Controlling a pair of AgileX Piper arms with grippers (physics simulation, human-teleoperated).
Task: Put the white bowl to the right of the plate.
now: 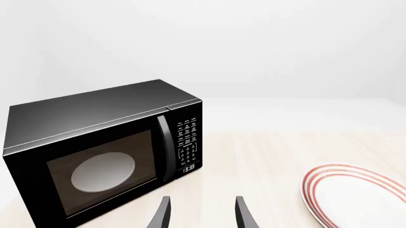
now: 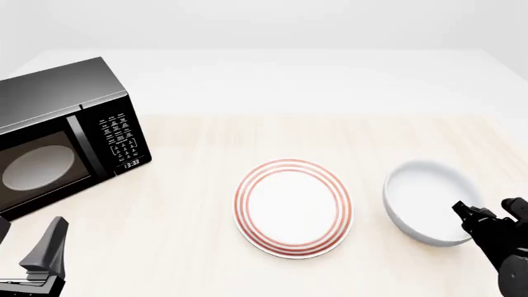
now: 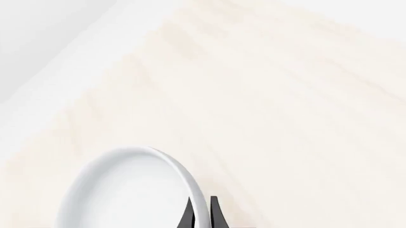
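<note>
The white bowl point(image 2: 429, 201) is held tilted by my right gripper just to the right of the plate point(image 2: 293, 207), a flat white plate with red rings; a small gap separates them. My right gripper point(image 2: 488, 213) is at the bowl's near right rim. In the right wrist view the bowl point(image 3: 127, 190) has its rim between the two narrowly spaced fingers of that gripper point(image 3: 200, 213), so it is shut on the rim. My left gripper point(image 1: 201, 213) is open and empty at the near left of the table point(image 2: 29, 226). The plate's edge also shows in the left wrist view point(image 1: 355, 194).
A black microwave point(image 2: 58, 136) with its door shut stands at the left, a pale disc behind its glass; it is in the left half of the left wrist view point(image 1: 108, 152). The pale wooden tabletop point(image 2: 330, 133) runs back to a white surface.
</note>
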